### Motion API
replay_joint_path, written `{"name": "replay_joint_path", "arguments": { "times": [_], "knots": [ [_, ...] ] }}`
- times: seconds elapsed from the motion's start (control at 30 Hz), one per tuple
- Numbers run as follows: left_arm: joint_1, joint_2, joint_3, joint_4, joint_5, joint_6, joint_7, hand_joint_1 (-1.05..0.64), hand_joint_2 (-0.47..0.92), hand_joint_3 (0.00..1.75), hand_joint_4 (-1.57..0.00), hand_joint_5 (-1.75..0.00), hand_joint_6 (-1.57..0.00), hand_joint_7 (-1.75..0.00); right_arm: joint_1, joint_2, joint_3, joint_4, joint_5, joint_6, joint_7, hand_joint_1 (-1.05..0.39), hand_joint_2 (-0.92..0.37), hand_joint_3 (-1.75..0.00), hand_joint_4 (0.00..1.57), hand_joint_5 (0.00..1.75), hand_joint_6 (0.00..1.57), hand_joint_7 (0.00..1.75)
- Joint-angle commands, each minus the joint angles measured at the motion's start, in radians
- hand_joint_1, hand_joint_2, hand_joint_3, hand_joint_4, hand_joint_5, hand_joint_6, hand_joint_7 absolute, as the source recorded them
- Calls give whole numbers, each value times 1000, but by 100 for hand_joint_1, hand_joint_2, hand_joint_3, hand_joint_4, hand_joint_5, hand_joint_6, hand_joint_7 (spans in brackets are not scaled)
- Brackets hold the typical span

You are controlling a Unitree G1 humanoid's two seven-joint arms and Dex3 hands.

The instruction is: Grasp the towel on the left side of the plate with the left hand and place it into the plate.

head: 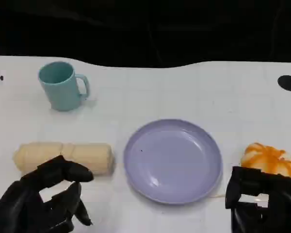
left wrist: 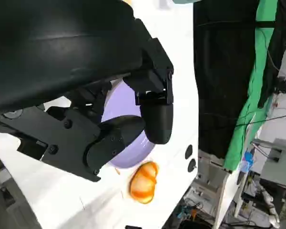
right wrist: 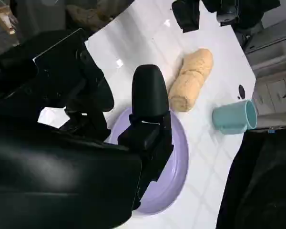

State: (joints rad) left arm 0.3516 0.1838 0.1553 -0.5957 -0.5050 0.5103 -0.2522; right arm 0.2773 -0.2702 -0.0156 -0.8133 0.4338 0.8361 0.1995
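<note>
Now | white table (head: 184, 92) | black backdrop (head: 145, 24) | green cloth (left wrist: 257, 81)

The plate (head: 172, 160) sits at the frame's centre on the table (head: 194, 92). The towel (head: 63, 156) lies just left of it, apparently not touching. The mug (head: 62, 85) stands upper left; the bun-like item (head: 270, 159) sits at right.

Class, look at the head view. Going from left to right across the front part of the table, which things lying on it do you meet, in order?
Rolled towel → purple plate → orange-and-white object.
</note>
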Motion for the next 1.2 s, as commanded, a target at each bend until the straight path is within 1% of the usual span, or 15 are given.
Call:
{"name": "replay_joint_path", "arguments": {
  "times": [0.03, 0.37, 0.77, 0.83, 0.9, 0.97, 1.0, 1.03, 1.07, 1.1, 1.13, 1.17, 1.2],
  "knots": [
    [2, 11, -2, -9, 8, -4, 6, -22, 58, 101, -76, -175, -78, -146, 8, -16, -22, -15, 14, -1, 8, 6, -51, -146, 82, 175, 70, 165],
    [1, 10, 0, -3, 2, -2, 5, -23, 59, 99, -76, -175, -77, -146, 10, -7, -20, -5, 7, -10, 9, 7, -51, -147, 82, 175, 69, 164],
    [-3, 7, -5, 9, 11, -10, 7, -21, 59, 102, -77, -174, -78, -146, 4, 8, -19, 1, 8, -5, -5, 8, -52, -146, 80, 175, 68, 165],
    [-2, 11, -5, 7, 19, -13, 10, -21, 59, 100, -78, -171, -79, -142, 5, 10, -17, 0, 8, -1, -10, 8, -53, -145, 80, 175, 67, 165],
    [-4, 15, -5, 3, 35, -22, 12, -23, 58, 99, -80, -161, -80, -132, 5, 10, -16, 1, 8, -2, -11, 9, -53, -144, 80, 175, 67, 165],
    [-9, 10, 3, 8, 38, -32, 11, -24, 52, 106, -76, -149, -82, -113, 6, 11, -12, -2, 8, -1, -12, 9, -54, -144, 80, 175, 67, 165],
    [-11, 9, 6, 11, 43, -37, 12, -24, 50, 108, -71, -143, -83, -103, 6, 11, -11, -3, 8, -2, -13, 9, -54, -144, 80, 175, 67, 165],
    [-14, 10, 10, 13, 45, -42, 11, -25, 50, 106, -67, -134, -84, -92, 6, 10, -7, -4, 4, -4, -14, 9, -54, -144, 81, 175, 67, 165],
    [-16, 22, 8, 16, 70, -63, 7, -26, 54, 98, -66, -127, -84, -84, 5, 11, -4, -3, 3, -4, -15, 9, -54, -144, 81, 175, 67, 166],
    [-19, 34, 6, 19, 96, -86, 1, -28, 61, 83, -65, -119, -82, -74, 4, 11, -2, -3, 4, -3, -17, 9, -54, -143, 81, 175, 67, 166],
    [-22, 49, 0, 27, 138, -126, -7, -29, 69, 68, -63, -113, -81, -63, 3, 12, 0, -4, 4, 1, -19, 9, -54, -143, 81, 175, 67, 166],
    [-24, 65, -8, 34, 192, -171, -6, -29, 80, 47, -60, -102, -79, -47, 1, 11, 3, -4, 4, 4, -22, 9, -54, -143, 81, 175, 67, 166],
    [-26, 80, -14, 43, 237, -209, -7, -30, 86, 33, -61, -90, -79, -35, -1, 10, 6, -5, 3, 6, -24, 9, -54, -143, 81, 175, 67, 166]
  ]
}}
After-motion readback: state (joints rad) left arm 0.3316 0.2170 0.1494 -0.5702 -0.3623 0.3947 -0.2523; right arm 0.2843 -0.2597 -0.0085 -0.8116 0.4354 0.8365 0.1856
